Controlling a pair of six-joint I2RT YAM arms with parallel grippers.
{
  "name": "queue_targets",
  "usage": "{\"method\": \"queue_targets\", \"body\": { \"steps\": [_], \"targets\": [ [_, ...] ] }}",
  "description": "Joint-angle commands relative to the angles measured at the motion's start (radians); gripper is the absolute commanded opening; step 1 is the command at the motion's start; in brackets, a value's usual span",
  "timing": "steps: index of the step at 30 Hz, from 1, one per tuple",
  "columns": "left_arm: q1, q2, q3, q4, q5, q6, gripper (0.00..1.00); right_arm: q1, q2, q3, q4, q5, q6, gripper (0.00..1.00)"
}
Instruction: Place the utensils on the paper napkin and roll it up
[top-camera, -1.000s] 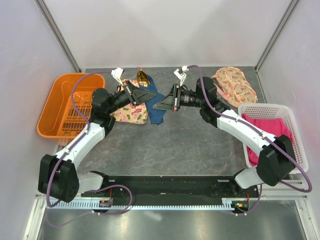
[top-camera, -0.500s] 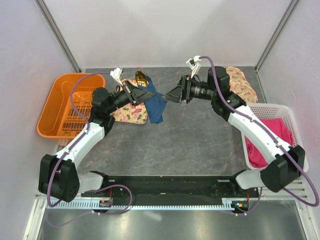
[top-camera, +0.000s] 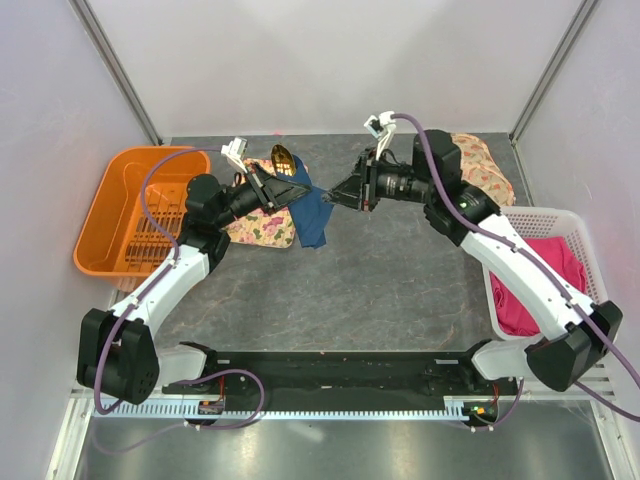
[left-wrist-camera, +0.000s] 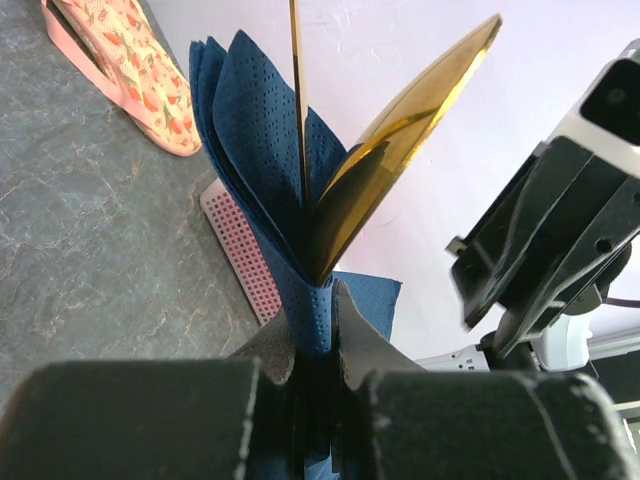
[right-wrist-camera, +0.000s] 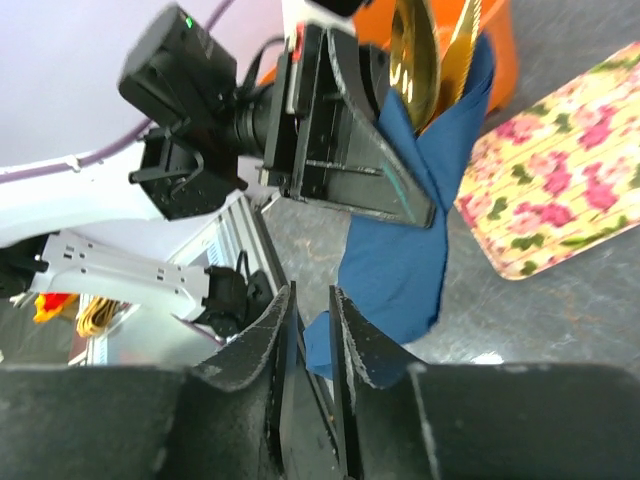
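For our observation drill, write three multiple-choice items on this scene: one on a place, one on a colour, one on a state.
1. Where is the pink cloth? A draped over an arm; B in the white basket; C on a wall.
2. What colour is the paper napkin? A navy blue; B white; C green.
3. The left gripper is: A wide open; B shut on the napkin; C out of view.
Key: B, it fills the basket at right; A, blue folds wrap the gold utensils; B, it pinches the napkin.
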Motion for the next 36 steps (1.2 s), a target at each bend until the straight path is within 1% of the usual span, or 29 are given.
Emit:
{"method": "queue_targets", "body": {
  "steps": [1,8,20,26,36],
  "targets": [
    [0.004,-0.013,0.040,0.052,-0.001,0.018,0.02,0.018,0.046,-0.009,-0.008,0.014,-0.036,0.28],
    [0.003,-0.024,0.038,0.073,0.017,0.001,0.02,0.018,0.069,-0.035,-0.011,0.040,-0.056,0.38],
    [-0.011,-0.018,0.045,0.085,0.027,-0.007,0.02,0.029,0.112,-0.054,0.007,0.006,-0.017,0.52],
    [-0.019,-0.018,0.041,0.085,0.030,-0.007,0.02,0.036,0.120,-0.052,0.015,0.006,-0.011,0.54],
    [-0.028,-0.015,0.041,0.087,0.027,-0.007,0.02,0.053,0.135,-0.067,0.075,-0.042,0.050,0.51]
  ]
}}
